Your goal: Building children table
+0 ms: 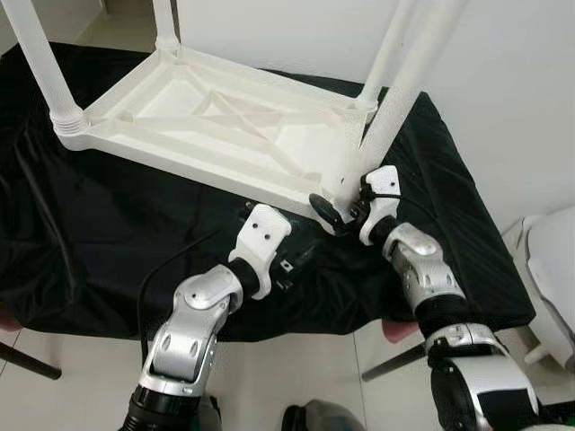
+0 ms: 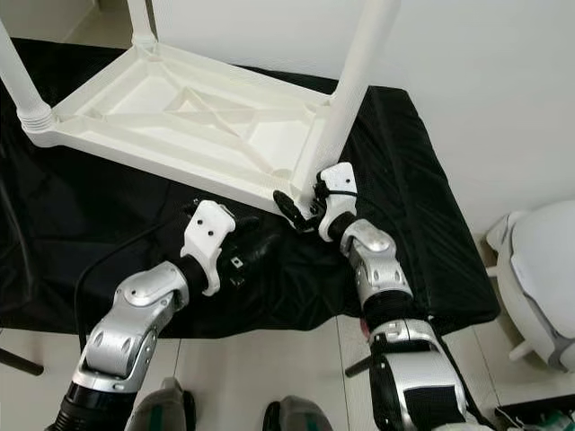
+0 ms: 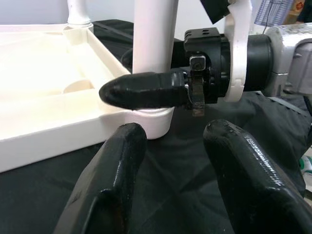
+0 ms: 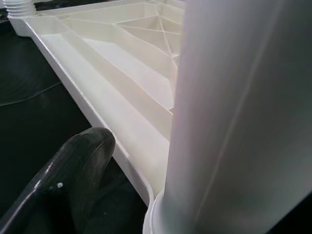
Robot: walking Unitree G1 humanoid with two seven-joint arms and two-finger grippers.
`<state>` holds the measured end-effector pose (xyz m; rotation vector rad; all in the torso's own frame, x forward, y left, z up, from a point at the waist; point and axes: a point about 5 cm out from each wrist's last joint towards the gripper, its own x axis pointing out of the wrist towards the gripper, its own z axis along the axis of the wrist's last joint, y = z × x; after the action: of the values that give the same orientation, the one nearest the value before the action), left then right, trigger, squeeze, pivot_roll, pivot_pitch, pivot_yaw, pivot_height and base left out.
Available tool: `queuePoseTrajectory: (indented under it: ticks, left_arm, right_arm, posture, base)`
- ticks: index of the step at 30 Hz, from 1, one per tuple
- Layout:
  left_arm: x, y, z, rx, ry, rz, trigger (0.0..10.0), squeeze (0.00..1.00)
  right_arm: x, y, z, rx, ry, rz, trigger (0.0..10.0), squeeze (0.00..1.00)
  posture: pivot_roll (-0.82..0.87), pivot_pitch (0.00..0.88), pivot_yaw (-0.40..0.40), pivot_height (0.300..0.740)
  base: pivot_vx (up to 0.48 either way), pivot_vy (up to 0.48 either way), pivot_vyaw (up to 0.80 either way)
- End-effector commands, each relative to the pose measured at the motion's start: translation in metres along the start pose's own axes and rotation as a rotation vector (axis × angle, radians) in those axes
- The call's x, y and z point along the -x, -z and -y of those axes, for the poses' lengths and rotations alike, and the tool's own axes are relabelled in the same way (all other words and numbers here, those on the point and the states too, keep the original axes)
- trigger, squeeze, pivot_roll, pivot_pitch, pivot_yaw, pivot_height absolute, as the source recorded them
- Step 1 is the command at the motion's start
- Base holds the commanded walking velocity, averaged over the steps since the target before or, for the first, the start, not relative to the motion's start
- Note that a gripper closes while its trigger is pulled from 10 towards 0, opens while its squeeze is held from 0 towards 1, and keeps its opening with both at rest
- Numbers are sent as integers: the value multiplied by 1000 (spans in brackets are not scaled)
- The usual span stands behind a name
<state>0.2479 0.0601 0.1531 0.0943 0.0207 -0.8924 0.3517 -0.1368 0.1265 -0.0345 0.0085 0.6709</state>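
Left gripper (image 3: 170, 165): mine, fingers apart, hovering over black cloth (image 1: 108, 224)
Right gripper (image 1: 346, 202): mine, open around leg (image 1: 395, 99) base
Table (image 1: 216, 126): upside down on cloth

Table top (image 1: 225, 126): lies upside down on the cloth (image 1: 108, 233), legs pointing up. Near-right leg (image 1: 395, 99): stands in the near-right corner socket. Right gripper (image 1: 346, 208): at that leg's base, fingers either side of it. Left gripper (image 3: 170, 190): above the cloth, near side, left of the right gripper, fingers apart. Cable (image 1: 166, 269): across the cloth's near edge, left.
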Motion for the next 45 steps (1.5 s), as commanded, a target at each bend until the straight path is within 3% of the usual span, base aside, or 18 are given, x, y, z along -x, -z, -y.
queuePoseTrajectory:
  ticks: [1,2,16,17,18,19,23,25,28,36,40,41,42,43,45]
  left_arm:
    - [0,-3,-6,-8,-105,1,10000,0]
    - [0,-3,-6,-9,-107,2,10000,0]
    - [2,-5,-7,-4,-122,7,10000,0]
    - [2,-5,-7,-4,-121,7,10000,0]
    - [2,-5,-7,-4,-119,7,10000,0]
    - [2,-5,-6,-3,-118,8,10000,0]
    - [2,-5,-6,-1,-116,8,10000,0]
    - [2,-4,-5,2,-113,5,10000,0]
    - [2,-3,-4,2,-112,3,10000,0]
    - [3,-2,-4,5,-124,-2,10000,0]
    - [3,-1,-3,6,-128,-4,10000,0]
    - [3,-1,-4,6,-131,-3,10000,0]
    - [3,-1,-4,6,-131,-3,10000,0]
    - [3,-1,-4,6,-132,-2,10000,0]
    - [3,-2,-5,1,-139,-1,10000,0]
  right_arm:
    - [-3,5,-5,2,-60,-30,9569,0]
    - [-4,5,-4,1,-70,-35,0,0]
    - [1,7,7,24,-137,-68,0,0]
    - [1,7,9,21,-129,-65,2510,0]
    - [2,6,10,23,-113,-60,7765,0]
    - [2,3,14,15,-74,-42,10000,0]
    - [2,-1,18,4,-29,-26,10000,0]
    - [1,-5,21,16,73,-7,10000,0]
    - [1,-7,21,21,120,5,10000,0]
    - [1,-10,3,-4,182,90,10000,0]
    - [5,-8,-5,-36,283,118,10000,0]
    - [7,-7,-7,-66,321,131,10000,647]
    - [7,-7,-7,-66,321,131,10000,647]
    - [8,-6,-8,-87,345,138,10000,1000]
    - [10,-5,-8,-111,383,145,10000,1000]
  posture:
    - [29,10,-93,740]
    - [29,10,-93,740]
    - [41,15,-101,740]
    - [39,16,-102,740]
    - [38,17,-102,740]
    - [36,19,-102,740]
    - [34,19,-104,740]
    - [33,25,-111,740]
    - [33,25,-111,740]
    - [28,33,-112,740]
    - [23,35,-112,740]
    - [27,34,-115,740]
    - [27,34,-115,740]
    - [27,34,-115,740]
    - [27,34,-115,740]
  base:
    - [0,0,0]
    - [0,0,0]
    - [0,0,0]
    - [0,0,0]
    - [0,0,0]
    - [0,0,0]
    - [0,0,0]
    - [0,0,0]
    - [0,0,0]
    - [0,0,0]
    - [0,0,0]
    - [0,0,0]
    - [0,0,0]
    - [0,0,0]
    - [0,0,0]
